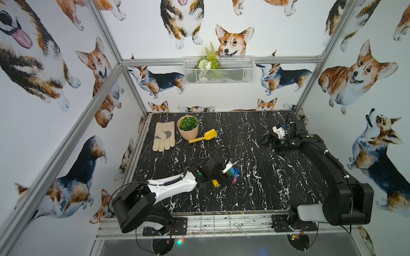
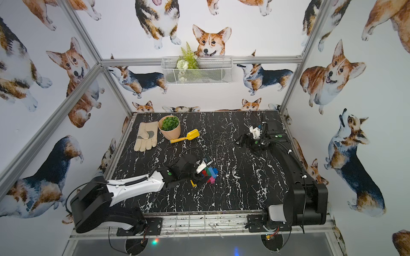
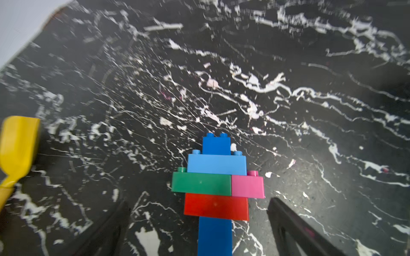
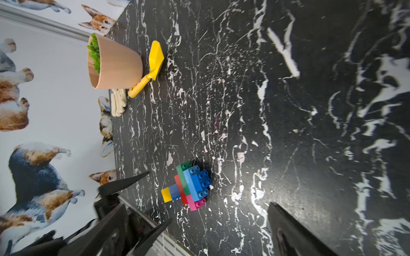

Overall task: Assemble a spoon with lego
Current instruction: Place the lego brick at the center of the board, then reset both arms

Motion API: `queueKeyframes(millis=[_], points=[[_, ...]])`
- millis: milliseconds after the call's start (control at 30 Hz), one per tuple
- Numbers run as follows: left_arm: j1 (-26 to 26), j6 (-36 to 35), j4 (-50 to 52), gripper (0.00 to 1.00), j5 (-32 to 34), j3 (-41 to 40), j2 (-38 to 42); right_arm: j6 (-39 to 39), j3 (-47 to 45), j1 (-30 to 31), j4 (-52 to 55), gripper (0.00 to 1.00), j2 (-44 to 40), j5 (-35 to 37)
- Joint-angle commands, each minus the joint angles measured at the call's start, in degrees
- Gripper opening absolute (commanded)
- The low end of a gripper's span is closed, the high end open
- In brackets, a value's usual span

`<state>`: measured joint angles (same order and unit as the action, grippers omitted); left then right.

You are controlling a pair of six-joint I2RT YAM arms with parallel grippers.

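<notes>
The spoon [image 1: 231, 174] of lego lies flat near the middle of the black marble table [image 1: 255, 195], also seen in the other top view [image 2: 208, 174]. Its head is red, green, pink and blue; its handle is dark blue with a yellow end. My left gripper [image 1: 223, 177] is open over it. In the left wrist view the spoon [image 3: 216, 184] has its blue handle running between the spread fingers [image 3: 288, 221], with a gap on each side. My right gripper [image 1: 265, 140] stands open and empty at the back right, far from the spoon [image 4: 188, 186].
At the back left lie a beige glove [image 1: 163, 137], a potted green plant [image 1: 187, 127] and a yellow toy shovel [image 1: 203, 136]. A white wire basket [image 1: 233, 73] with greenery hangs on the back wall. Aluminium frame posts edge the table.
</notes>
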<state>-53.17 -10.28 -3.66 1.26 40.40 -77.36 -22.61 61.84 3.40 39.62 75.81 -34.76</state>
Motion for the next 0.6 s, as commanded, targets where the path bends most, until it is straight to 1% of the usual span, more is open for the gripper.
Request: queueKeyframes(millis=[0,33,100,133,167,200,233,267,300,333,367,433,500,533,567], points=[[4.43,3.37,-7.62,1.00,10.64,-5.72,10.99,0.51,-5.26,-0.80,-6.21,1.00,-6.31,17.61],[6.88,4.51,-9.29,1.00,13.49,-7.79,14.61,0.81,-7.54,-0.77,-8.07,1.00,-8.66,23.76],[12.75,6.25,-12.87,1.00,17.22,-11.87,20.58,1.65,-13.04,-0.80,-14.12,1.00,-13.61,31.99],[14.96,6.01,-15.29,1.00,20.50,-14.06,22.87,2.21,-16.52,-0.81,-17.84,1.00,-15.90,35.08],[15.96,5.64,-18.13,1.00,25.17,-15.94,24.20,2.86,-19.44,-0.87,-21.03,1.00,-17.80,37.12],[16.86,4.82,-21.04,1.00,28.13,-17.72,24.91,3.79,-22.70,-0.85,-24.89,1.00,-19.32,38.84],[18.08,3.27,-24.60,1.00,29.43,-19.97,25.03,4.99,-26.42,-0.79,-29.64,1.00,-21.65,40.62],[19.47,2.86,-28.08,1.00,31.47,-21.63,24.20,6.02,-30.58,-0.78,-34.37,1.00,-23.40,42.34],[21.23,3.48,-29.37,1.00,33.48,-22.49,22.83,7.38,-34.90,-0.84,-39.63,1.00,-24.88,44.19],[22.42,3.75,-30.01,1.00,34.33,-23.07,21.69,8.35,-37.43,-0.81,-42.82,1.00,-25.64,44.78],[23.95,3.78,-32.87,1.00,35.13,-24.59,19.69,9.33,-40.57,-0.77,-47.04,1.00,-26.36,45.24],[27.08,4.52,-41.10,1.00,34.87,-28.72,15.41,10.11,-47.15,-0.85,-57.91,1.00,-26.58,46.10],[31.13,7.51,-43.96,1.00,33.62,-29.73,10.55,10.00,-51.10,-0.27,-68.54,1.00,-24.49,45.62],[32.26,7.94,-44.94,1.00,34.22,-29.03,8.77,10.71,-52.28,0.21,-72.90,1.00,-22.25,46.37],[33.05,7.86,-44.28,1.00,32.23,-28.43,7.98,11.34,-52.82,0.69,-77.37,1.00,-19.48,47.36]])
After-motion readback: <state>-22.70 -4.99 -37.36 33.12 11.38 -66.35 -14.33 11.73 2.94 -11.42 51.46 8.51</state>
